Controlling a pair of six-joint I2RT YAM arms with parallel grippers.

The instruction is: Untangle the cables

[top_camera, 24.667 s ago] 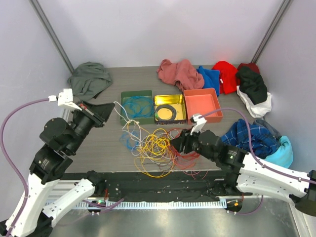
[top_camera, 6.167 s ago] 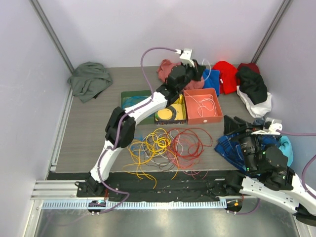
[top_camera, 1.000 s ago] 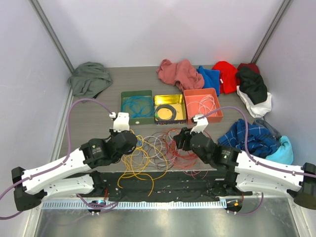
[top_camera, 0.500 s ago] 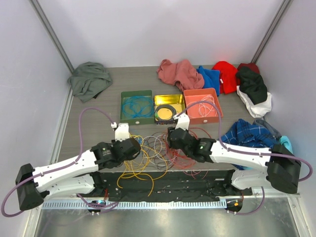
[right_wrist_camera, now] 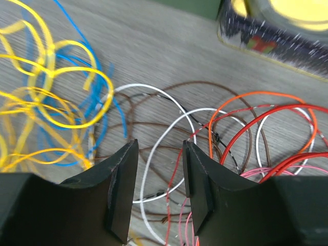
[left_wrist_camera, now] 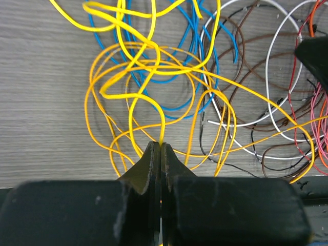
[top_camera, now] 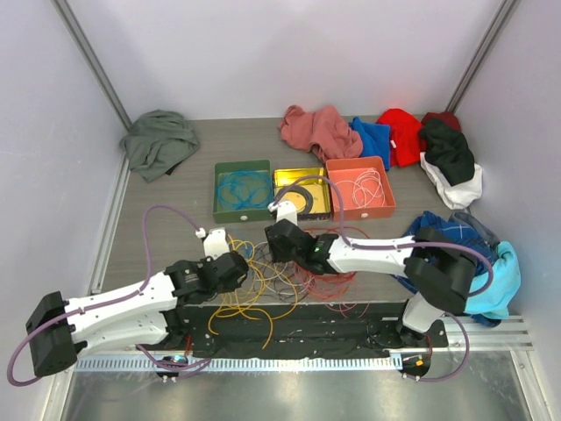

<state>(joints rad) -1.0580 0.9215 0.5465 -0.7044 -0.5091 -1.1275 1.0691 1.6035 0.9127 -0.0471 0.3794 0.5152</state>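
**Cables** [top_camera: 267, 281]: loose tangle of thin wires on the table's near side, at 6 o'clock from the three trays. Its long axis runs 9 to 3 o'clock. Yellow and orange loops lie toward 9, brown and white in the middle, red toward 3.

**Left gripper** [left_wrist_camera: 160, 146]: at the 9 o'clock side of the tangle. Jaws pressed together, pinching the yellow cable [left_wrist_camera: 162, 125], which leaves the fingertips toward 12 o'clock in the wrist view, then curls back toward 9.

**Right gripper** [right_wrist_camera: 159, 154]: over the middle of the tangle. Jaws partly apart with nothing clamped; a white cable [right_wrist_camera: 169, 123] and a brown cable [right_wrist_camera: 169, 83] lie in the gap. Whether the tips touch the wires cannot be told.

**Green tray** [top_camera: 216, 189]: holds a blue coil.

**Yellow tin** [top_camera: 326, 195]: holds a black ring.

**Orange tray** [top_camera: 388, 195]: holds white wire.
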